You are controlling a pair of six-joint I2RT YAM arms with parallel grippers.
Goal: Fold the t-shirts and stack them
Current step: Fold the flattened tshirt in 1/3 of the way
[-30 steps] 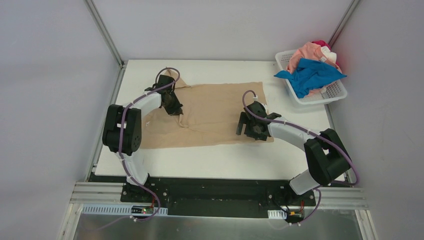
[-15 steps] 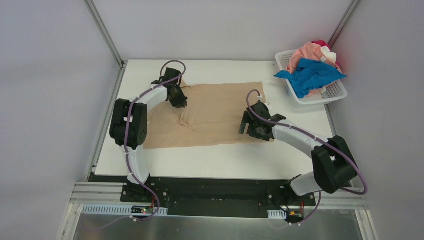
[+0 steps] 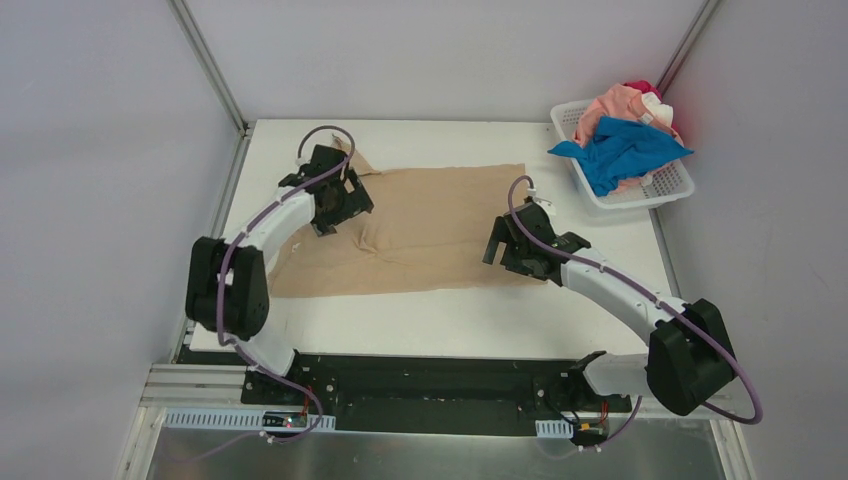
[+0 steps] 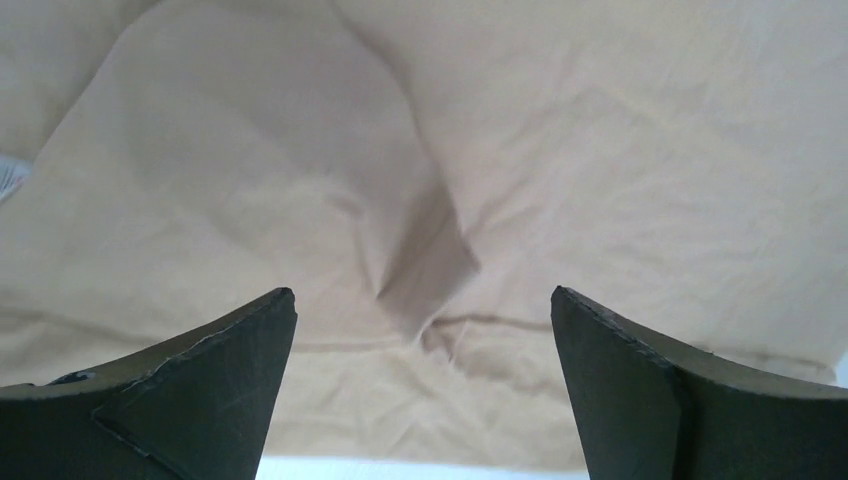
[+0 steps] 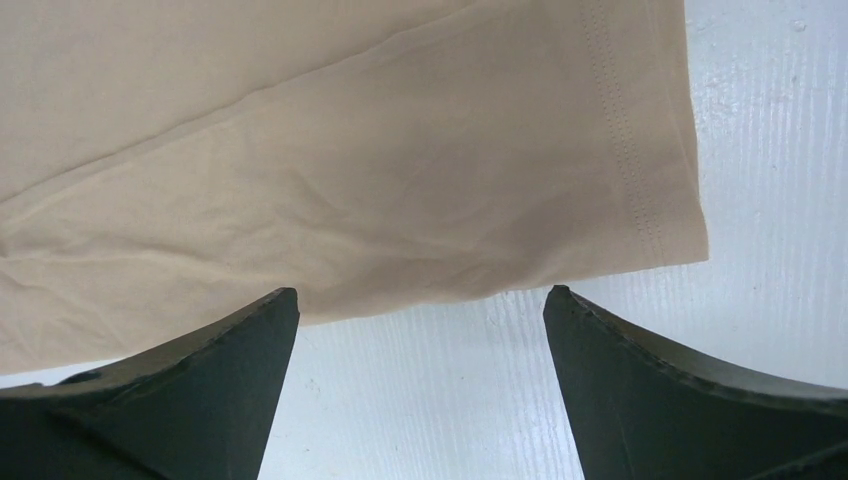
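From above, the left gripper (image 3: 338, 205) and its arm cover part of the tan t-shirt's (image 3: 430, 225) left end, so the collar cannot be made out. In the basket (image 3: 640, 197), the blue t-shirt (image 3: 625, 150) drapes over the pink t-shirt (image 3: 612, 105), and the red t-shirt (image 3: 643, 88) barely peeks out behind. The tan t-shirt lies spread on the surface (image 3: 450, 310). The left arm reaches forward, its gripper over a creased fold, fingers apart and holding nothing. The right arm stretches inward, and the right gripper (image 3: 500, 248) is also spread apart, above the shirt's near edge beside the stitched hem corner.
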